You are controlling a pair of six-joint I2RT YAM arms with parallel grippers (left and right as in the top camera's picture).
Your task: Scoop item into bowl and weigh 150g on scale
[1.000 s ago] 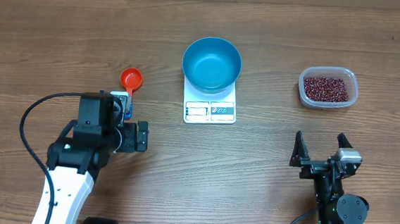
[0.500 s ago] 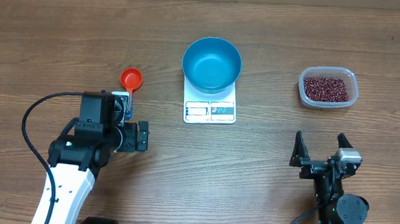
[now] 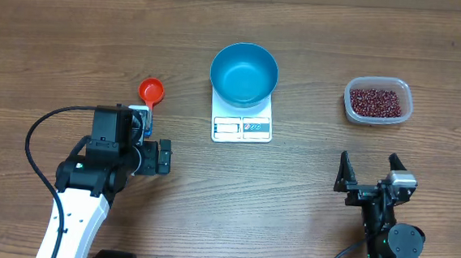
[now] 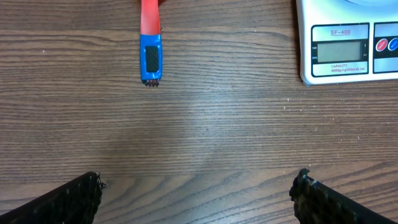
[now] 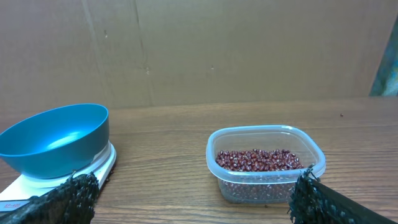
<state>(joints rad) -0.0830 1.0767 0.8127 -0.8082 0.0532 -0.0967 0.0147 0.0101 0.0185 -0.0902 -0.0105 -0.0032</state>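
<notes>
Nothing moved. Left hand (image 4: pixel 196 190), right hand (image 3: pixel 367 169) wide open, empty. Scooping unstarted; next, likely: left hand takes scoop (image 3: pixel 150 90).

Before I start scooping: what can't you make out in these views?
Scale reading: blank or too faint in left wrist view, too small overhead.
Scoop head: cut off by left wrist view's top edge.
Scale display, right wrist view: cut off bottom-left, behind a finger.
</notes>
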